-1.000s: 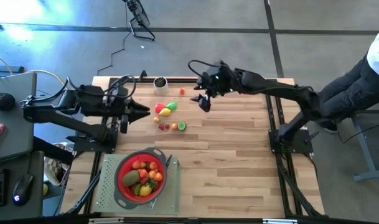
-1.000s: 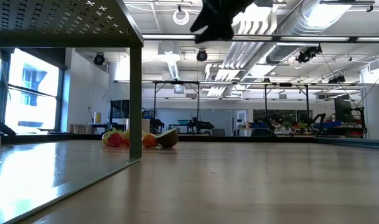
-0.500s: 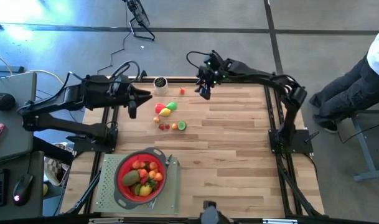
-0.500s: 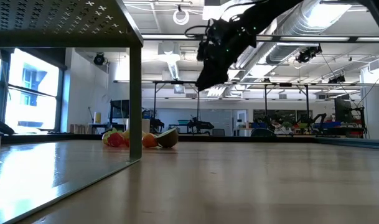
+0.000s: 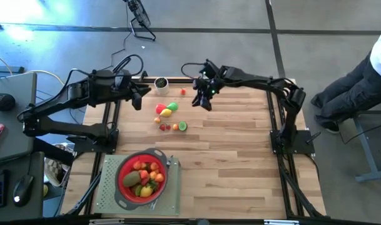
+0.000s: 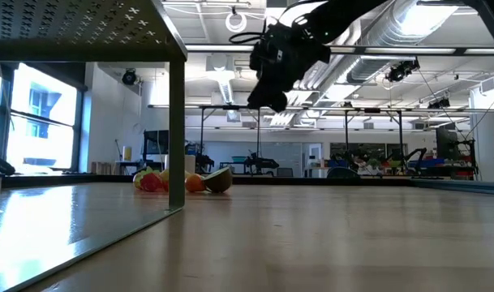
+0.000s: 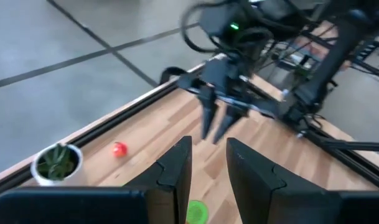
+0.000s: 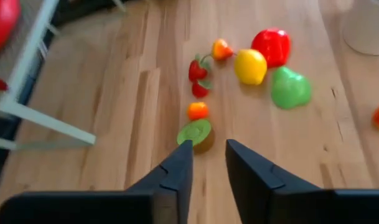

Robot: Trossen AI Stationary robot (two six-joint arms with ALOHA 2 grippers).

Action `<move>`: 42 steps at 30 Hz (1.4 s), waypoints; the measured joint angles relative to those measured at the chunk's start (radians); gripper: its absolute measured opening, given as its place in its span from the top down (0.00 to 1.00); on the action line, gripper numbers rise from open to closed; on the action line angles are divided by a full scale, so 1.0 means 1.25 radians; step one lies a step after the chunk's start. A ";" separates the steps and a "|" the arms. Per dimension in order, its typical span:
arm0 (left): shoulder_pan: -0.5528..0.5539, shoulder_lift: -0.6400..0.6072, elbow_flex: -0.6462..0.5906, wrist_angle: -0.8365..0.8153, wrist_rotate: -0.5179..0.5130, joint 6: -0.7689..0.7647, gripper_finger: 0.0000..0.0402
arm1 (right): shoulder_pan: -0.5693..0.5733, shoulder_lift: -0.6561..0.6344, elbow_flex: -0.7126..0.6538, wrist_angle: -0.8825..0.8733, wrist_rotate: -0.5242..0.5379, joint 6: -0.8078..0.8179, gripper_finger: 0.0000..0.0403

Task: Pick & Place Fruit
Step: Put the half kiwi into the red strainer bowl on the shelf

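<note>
Wooden slatted table (image 5: 240, 156) under an open workshop hall, pipes and lights overhead in the low view

Right gripper (image 5: 206, 100) hangs above the table's far edge, at about 3 o'clock of the loose fruit cluster (image 5: 168, 115), near it but clear. Its wrist view shows two dark fingers (image 8: 177, 171) a narrow gap apart with nothing between them, a cut green kiwi half (image 8: 195, 134) lying just beyond the tips

Left gripper (image 5: 137, 100) is raised at about 9 o'clock of the same cluster; fingers (image 7: 173, 168) narrow, parallel, nothing held

Loose fruit on bare wood: red piece (image 8: 271, 46), yellow lemon (image 8: 250, 66), green pear (image 8: 290, 88), two strawberries (image 8: 198, 71), small orange piece (image 8: 197, 111). One small red fruit (image 5: 182, 91) sits alone at 12 o'clock of the group, near a white pot with a plant (image 5: 161, 82)

Risks, as judgement:
- both arms close on one cluster from opposite sides; they could collide if they descend together
- jaws this narrow may land on top of a fruit and push it away rather than straddle it
- pieces lie touching or nearly so; a grip on one could knock its neighbour rolling toward the edge

Containers: red strainer (image 5: 122, 187) with grey rim at the near left, on a pale green raised metal stand. It holds a heap of fruit, orange, red, yellow and green, count unclear. The white pot holds only the plant
</note>
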 joint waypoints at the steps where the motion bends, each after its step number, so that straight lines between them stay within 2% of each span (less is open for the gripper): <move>1: 0.006 0.000 0.000 -0.005 -0.002 0.000 0.76 | 0.008 0.000 0.000 -0.004 0.015 -0.011 0.80; 4: 0.025 0.000 0.000 -0.035 -0.006 0.000 0.76 | 0.026 0.000 0.000 -0.008 0.041 -0.030 0.86; 11: 0.059 0.000 0.000 -0.066 -0.010 0.000 0.76 | 0.079 0.010 0.000 -0.015 0.032 0.001 0.98; 15: 0.059 0.000 0.000 -0.066 -0.009 0.000 0.76 | 0.126 0.031 0.000 -0.014 0.030 0.045 0.99; 21: 0.059 0.000 0.000 -0.066 -0.009 0.000 0.76 | 0.191 0.078 0.000 0.050 0.165 0.120 0.99; 30: 0.058 0.000 0.000 -0.066 -0.008 -0.001 0.76 | 0.235 0.172 0.000 0.148 0.259 0.262 0.99; 35: 0.058 0.000 0.000 -0.066 0.001 -0.001 0.76 | 0.253 0.201 0.000 0.159 0.337 0.268 0.99; 42: 0.058 0.000 0.000 -0.067 0.005 -0.002 0.76 | 0.262 0.202 0.000 0.202 0.359 0.266 0.99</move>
